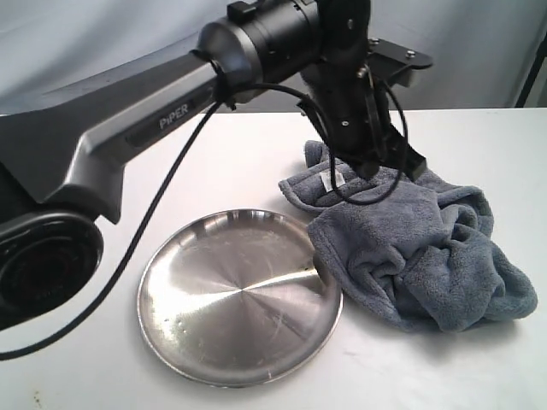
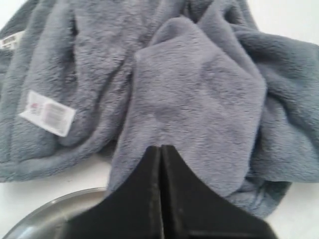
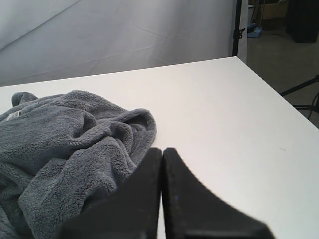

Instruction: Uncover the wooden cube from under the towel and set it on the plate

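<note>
The blue-grey towel (image 1: pixel 419 256) lies crumpled on the white table, its near fold overlapping the rim of the steel plate (image 1: pixel 239 295). Its white label (image 1: pixel 327 181) shows at the far side. The wooden cube is hidden; no view shows it. My left gripper (image 1: pixel 374 169) hangs well above the towel's plate side. In the left wrist view its jaws (image 2: pixel 162 147) are shut with nothing between them, above a raised fold of towel (image 2: pixel 199 99), with the label (image 2: pixel 47 113) and plate rim (image 2: pixel 60 209) nearby. My right gripper (image 3: pixel 162 149) is shut and empty beside the towel (image 3: pixel 65 149).
The white table (image 1: pixel 479 137) stretches bare behind and to the right of the towel, ending at an edge (image 3: pixel 259 79) with a stand pole beyond. The left arm's thick dark grey link and black cable (image 1: pixel 162 205) cross above the plate's left side.
</note>
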### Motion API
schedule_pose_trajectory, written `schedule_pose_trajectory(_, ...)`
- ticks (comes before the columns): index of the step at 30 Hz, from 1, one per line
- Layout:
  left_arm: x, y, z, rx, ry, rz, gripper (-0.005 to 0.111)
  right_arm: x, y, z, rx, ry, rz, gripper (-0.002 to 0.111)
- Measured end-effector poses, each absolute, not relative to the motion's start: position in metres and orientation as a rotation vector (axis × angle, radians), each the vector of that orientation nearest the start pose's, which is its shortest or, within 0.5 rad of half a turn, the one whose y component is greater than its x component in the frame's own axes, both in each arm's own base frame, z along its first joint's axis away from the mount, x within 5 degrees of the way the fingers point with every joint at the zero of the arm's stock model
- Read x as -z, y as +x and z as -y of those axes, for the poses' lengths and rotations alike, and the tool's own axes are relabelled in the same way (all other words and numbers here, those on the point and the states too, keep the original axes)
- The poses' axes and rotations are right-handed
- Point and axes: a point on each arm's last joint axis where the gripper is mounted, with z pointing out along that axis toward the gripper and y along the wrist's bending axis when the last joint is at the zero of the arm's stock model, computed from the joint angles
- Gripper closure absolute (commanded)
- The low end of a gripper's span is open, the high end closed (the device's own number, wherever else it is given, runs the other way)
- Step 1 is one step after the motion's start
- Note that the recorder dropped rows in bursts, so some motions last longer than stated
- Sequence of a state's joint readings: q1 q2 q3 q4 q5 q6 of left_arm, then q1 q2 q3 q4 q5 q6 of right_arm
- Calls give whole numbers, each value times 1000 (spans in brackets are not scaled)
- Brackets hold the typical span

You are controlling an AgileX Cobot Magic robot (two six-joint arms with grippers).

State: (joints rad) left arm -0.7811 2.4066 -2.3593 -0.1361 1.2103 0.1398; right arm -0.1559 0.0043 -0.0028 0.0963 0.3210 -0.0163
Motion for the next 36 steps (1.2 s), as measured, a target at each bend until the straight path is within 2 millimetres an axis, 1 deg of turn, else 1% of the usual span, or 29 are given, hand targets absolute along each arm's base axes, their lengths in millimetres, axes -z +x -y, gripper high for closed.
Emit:
schedule_pose_trajectory(1,-232,368,368,353,1189,-2520,107,-185,54,6,30,187,-1795,108)
schedule_pose_trajectory(2,-232,380,355,343,1145,-2541,107,-185,54,6,30,187,-1795,108)
schedule_pose_trajectory(4,-232,395,338,332,1087,-2562,107,-185,54,6,30,187,-1795,108)
schedule_pose_trajectory(6,-229,402,327,320,1061,-2585,107,-185,54,6,30,187,-1795,108)
schedule_pose_trajectory(8,-224,399,326,300,1097,-2598,107,-185,54,6,30,187,-1795,108)
schedule_pose_trajectory(10,-213,387,332,220,1180,-2606,107,-185,54,6,30,187,-1795,108)
schedule_pose_trajectory(11,-207,378,336,156,1236,-2608,107,-185,54,6,30,187,-1795,108)
schedule_pose_trajectory(12,-204,372,338,132,1263,-2611,107,-185,54,6,30,187,-1795,108)
schedule_pose_trajectory(14,-199,354,343,108,1326,-2629,107,-185,54,6,30,187,-1795,108)
schedule_pose_trajectory(15,-200,342,345,103,1361,-2631,107,-185,54,6,30,187,-1795,108)
schedule_pose_trajectory(16,-203,335,347,103,1377,-2628,107,-185,54,6,30,187,-1795,108)
schedule_pose_trajectory(17,-205,322,351,101,1416,-2621,107,-185,54,6,30,187,-1795,108)
schedule_pose_trajectory(21,-212,292,362,104,1507,-2584,107,-185,54,6,30,187,-1795,108)
schedule_pose_trajectory(25,-214,258,384,112,1619,-2520,107,-185,54,6,30,187,-1795,108)
schedule_pose_trajectory(28,-213,234,400,130,1668,-2481,107,-185,54,6,30,187,-1795,108)
schedule_pose_trajectory(31,-214,216,419,199,1671,-2382,107,-185,54,6,30,187,-1795,108)
schedule_pose_trajectory(32,-215,213,423,221,1664,-2355,107,-185,54,6,30,187,-1795,108)
schedule_pose_trajectory(34,-217,213,431,271,1621,-2305,107,-185,54,6,30,187,-1795,108)
schedule_pose_trajectory(36,-219,217,434,309,1573,-2266,107,-185,54,6,30,187,-1795,108)
